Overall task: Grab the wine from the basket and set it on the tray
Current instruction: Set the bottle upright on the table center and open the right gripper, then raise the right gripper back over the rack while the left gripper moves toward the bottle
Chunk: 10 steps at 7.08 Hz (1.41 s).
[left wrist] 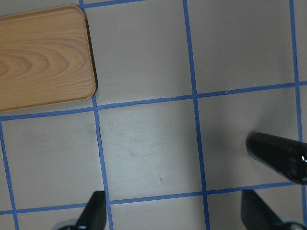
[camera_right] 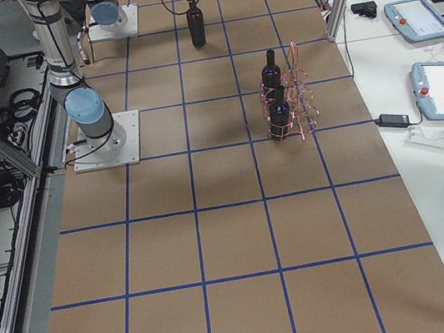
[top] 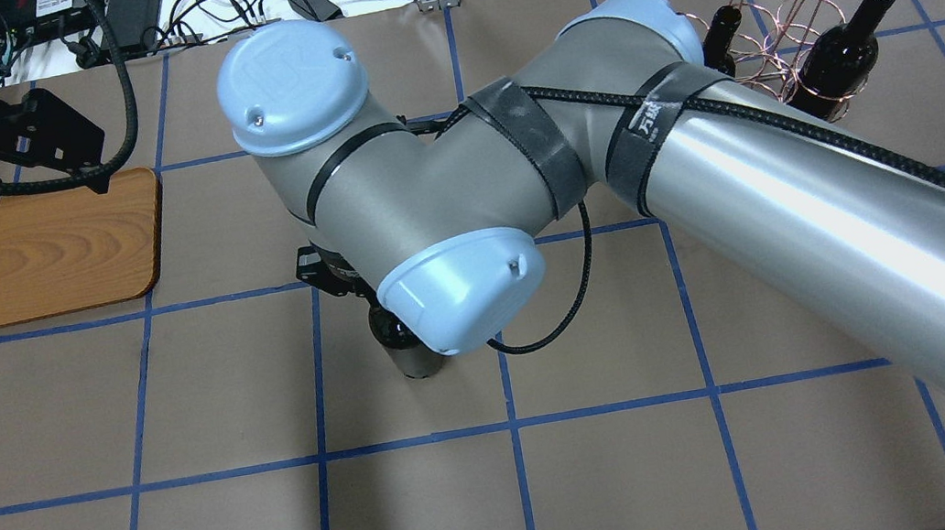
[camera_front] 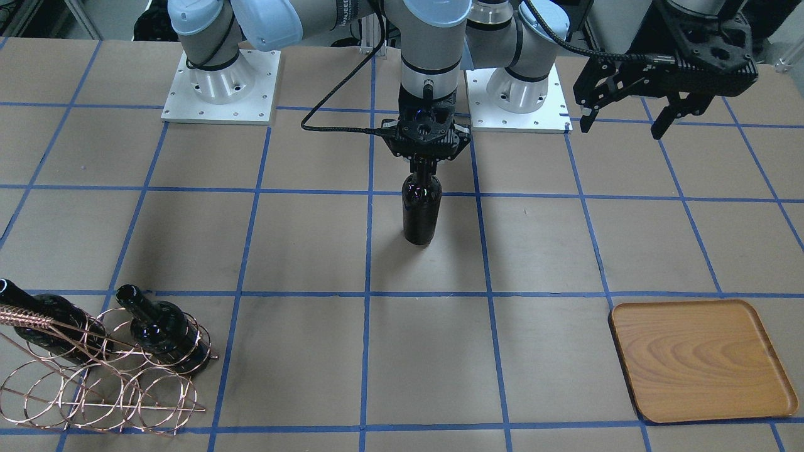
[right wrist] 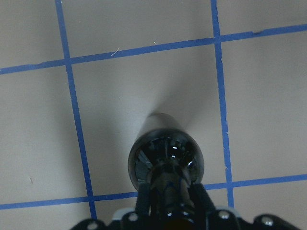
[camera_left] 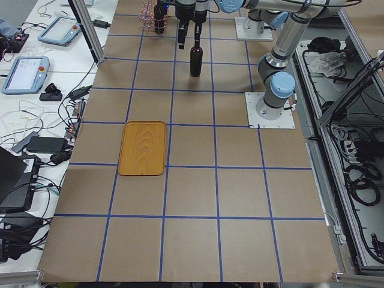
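Note:
A glossy black wine bottle [camera_front: 421,213] stands upright at the table's centre. My right gripper [camera_front: 424,168] is opening around its neck from above; the right wrist view shows the neck [right wrist: 168,187] between the fingers. I cannot tell whether its base touches the table. The wooden tray [camera_front: 697,358] lies flat with nothing on it, far from the bottle. My left gripper [camera_front: 622,125] hangs open and holds nothing, near the robot's base on the tray's side. The copper wire basket [camera_front: 94,389] sits at the opposite end with two more bottles [camera_front: 160,329] in it.
Brown paper with a blue tape grid covers the table. Two white base plates [camera_front: 220,88] sit at the robot's edge. In the left wrist view the tray's corner [left wrist: 43,57] lies ahead to the left and the bottle [left wrist: 280,155] to the right.

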Each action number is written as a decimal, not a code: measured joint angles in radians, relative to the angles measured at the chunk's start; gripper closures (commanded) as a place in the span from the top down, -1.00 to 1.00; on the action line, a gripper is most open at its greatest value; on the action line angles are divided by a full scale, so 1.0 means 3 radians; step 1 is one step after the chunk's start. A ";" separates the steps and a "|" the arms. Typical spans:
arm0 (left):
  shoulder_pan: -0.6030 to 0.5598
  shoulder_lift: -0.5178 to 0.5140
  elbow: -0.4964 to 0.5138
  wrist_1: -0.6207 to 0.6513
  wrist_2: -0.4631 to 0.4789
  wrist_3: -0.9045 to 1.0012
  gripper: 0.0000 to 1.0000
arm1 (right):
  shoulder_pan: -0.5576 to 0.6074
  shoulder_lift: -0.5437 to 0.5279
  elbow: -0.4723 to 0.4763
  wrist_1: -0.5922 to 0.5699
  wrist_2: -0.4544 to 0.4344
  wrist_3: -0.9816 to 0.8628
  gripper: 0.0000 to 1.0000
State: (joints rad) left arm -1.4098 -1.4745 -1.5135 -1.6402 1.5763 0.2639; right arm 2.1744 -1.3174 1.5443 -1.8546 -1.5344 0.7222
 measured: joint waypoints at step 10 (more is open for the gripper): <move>-0.0700 -0.0124 -0.0022 0.0181 -0.0018 -0.1191 1.00 | -0.1375 -0.0343 -0.0231 0.0041 -0.0220 -0.1857 1.00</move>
State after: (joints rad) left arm -1.6197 -1.5117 -1.5201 -1.5859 1.5708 -0.0935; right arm 1.7620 -1.4202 1.4749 -1.8424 -1.6003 0.1652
